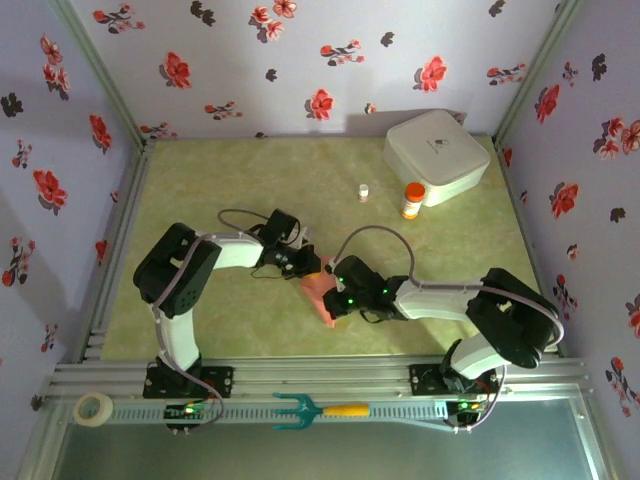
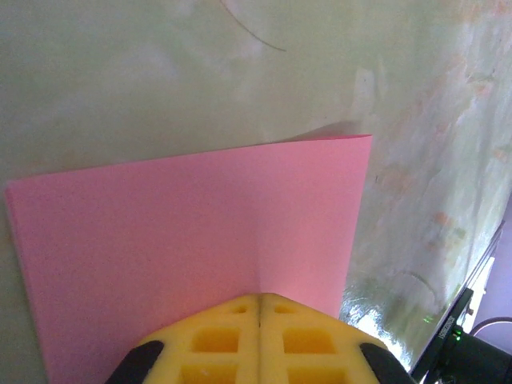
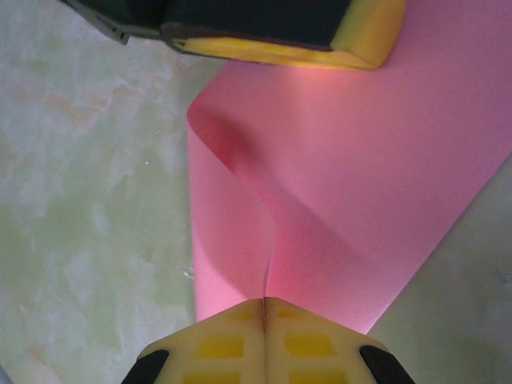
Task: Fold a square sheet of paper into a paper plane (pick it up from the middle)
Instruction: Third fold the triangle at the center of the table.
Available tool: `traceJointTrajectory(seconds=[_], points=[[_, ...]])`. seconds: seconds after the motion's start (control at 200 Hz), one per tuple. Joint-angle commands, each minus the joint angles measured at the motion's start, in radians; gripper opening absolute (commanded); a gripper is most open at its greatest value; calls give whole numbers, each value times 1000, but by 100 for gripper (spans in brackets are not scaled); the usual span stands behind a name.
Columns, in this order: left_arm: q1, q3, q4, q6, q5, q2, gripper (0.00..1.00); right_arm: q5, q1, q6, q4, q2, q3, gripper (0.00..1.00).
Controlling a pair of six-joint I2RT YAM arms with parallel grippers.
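Both arms meet over the middle of the green desk [image 1: 200, 200], with the square sheet of paper [image 1: 318, 292] held between them. In the left wrist view, the left claw [image 2: 260, 298] is pressed fully together on the near edge of the salmon-pink sheet, which stretches flat away from it. In the right wrist view, the right claw [image 3: 266, 301] is likewise pinched tight on another edge. From there the sheet bows in a soft, uncreased curl.

This looks like the first centre fold. To do it well, both pinches need a firm hold, and the edges should be brought level so the corners match before any crease is pressed.

Well apart at the far right stand a white box [image 1: 437, 155], an orange-capped bottle [image 1: 412, 200] and a small vial [image 1: 364, 192]. A teal fork [image 1: 305, 410] and a tape roll [image 1: 94, 408] lie on the near rail. None blocks the work; the closely crowded claws are the likelier hindrance.
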Motion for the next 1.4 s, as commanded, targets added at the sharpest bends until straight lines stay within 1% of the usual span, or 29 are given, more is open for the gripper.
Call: traceJointTrajectory(seconds=[0.0, 0.33, 0.785, 1.395], points=[[-2, -21, -20, -11, -22, 9, 5, 33, -12, 14, -40, 17, 33, 3], [-2, -22, -21, -13, -23, -2, 5, 43, -16, -3, -102, 40, 79, 4], [-2, -22, -24, -12, -24, -7, 5, 91, -17, -1, -161, 78, 125, 3], [0, -19, -31, -10, -23, -14, 5, 94, -17, 5, -175, 92, 134, 3]])
